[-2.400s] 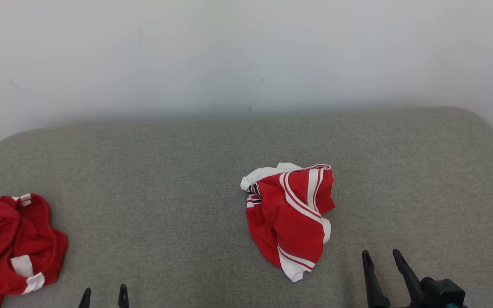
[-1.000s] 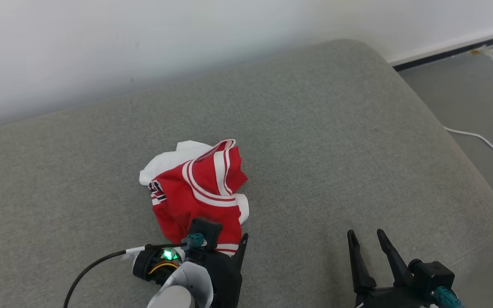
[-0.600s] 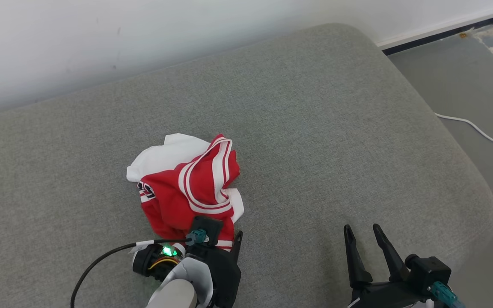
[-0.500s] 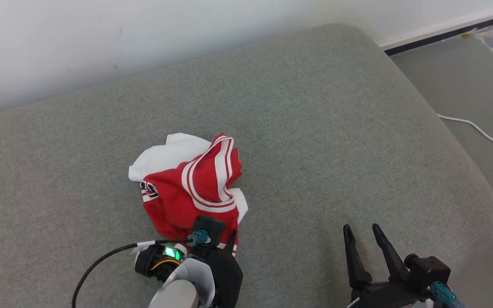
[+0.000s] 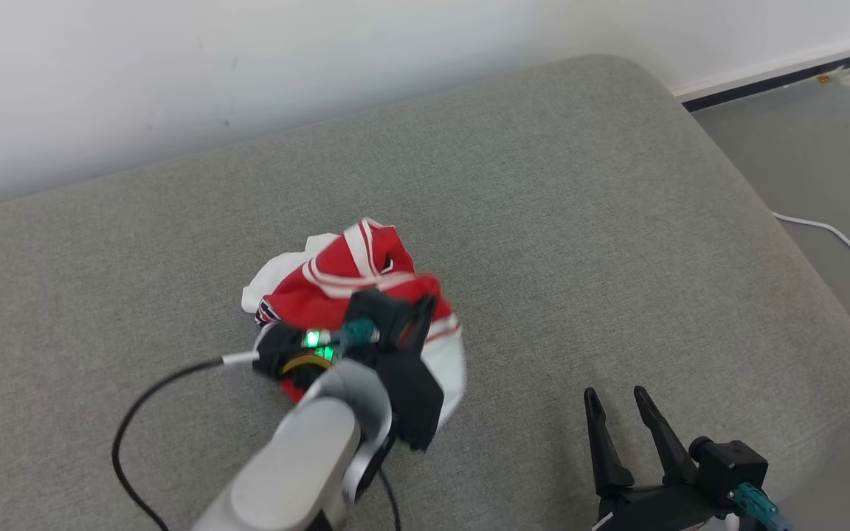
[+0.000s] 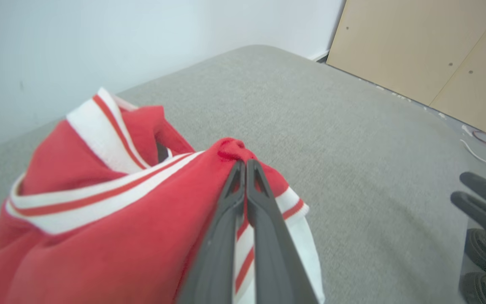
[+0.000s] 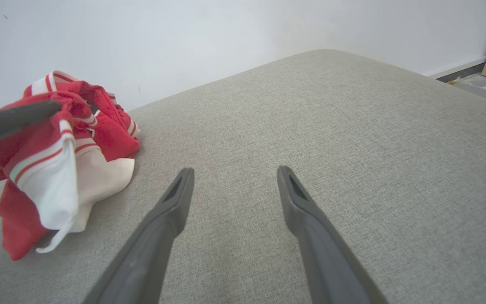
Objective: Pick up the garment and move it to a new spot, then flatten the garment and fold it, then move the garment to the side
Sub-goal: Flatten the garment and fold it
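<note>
Pickup step: left gripper (image 6: 243, 162) pinched tight on a red fold of the garment (image 5: 347, 269), which is partly raised off the grey cushion (image 5: 580, 221). Right gripper (image 5: 614, 392) wide open, empty. Next, prob. — lift higher, carry to new spot.

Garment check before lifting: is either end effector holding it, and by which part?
Left end effector pinches the garment by a bunched red fold; right end effector holds nothing.

Free cushion (image 5: 580, 221) right of the garment (image 5: 344, 269)
The bunched garment, the left claw (image 6: 243, 164) clamped on it and its trailing cable (image 5: 144, 398) block the middle-left; ahead of the spread right claw (image 7: 235, 171), grey cushion runs unobstructed to the wall (image 5: 248, 59).
</note>
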Controlling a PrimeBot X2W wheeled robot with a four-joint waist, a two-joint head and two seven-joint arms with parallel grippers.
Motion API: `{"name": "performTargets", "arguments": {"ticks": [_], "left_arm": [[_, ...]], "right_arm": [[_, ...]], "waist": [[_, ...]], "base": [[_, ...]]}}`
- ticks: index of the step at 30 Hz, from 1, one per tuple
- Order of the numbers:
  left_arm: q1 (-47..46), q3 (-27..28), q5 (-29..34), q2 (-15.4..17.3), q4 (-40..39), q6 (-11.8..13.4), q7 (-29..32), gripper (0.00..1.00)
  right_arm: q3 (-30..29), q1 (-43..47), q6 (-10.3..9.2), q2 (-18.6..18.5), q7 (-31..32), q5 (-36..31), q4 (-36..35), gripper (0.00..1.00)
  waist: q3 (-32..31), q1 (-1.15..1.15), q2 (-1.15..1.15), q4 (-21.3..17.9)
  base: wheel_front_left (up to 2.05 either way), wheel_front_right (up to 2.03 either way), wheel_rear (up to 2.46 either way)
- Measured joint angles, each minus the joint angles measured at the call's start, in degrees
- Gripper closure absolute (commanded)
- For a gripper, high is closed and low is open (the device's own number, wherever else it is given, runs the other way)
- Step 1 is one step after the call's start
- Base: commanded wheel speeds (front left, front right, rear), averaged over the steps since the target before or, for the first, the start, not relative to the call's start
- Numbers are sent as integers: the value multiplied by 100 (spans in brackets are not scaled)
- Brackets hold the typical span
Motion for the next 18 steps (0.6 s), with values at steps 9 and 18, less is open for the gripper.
{"name": "performTargets", "arguments": {"ticks": [9,18], "left_arm": [[-1632,-250,-449,1,-736,-91,-581,100],[-3100,-417,-1095,0,-1196,320,-1491,100]], "right_arm": [[79,-26,0,0,-5,27,46,0],[247,-43,0,1,-13,53,190,0]], "waist": [[-36,0,0,-46],[-155,0,0,-279]], "base": [[0,0,0],[0,0,0]]}}
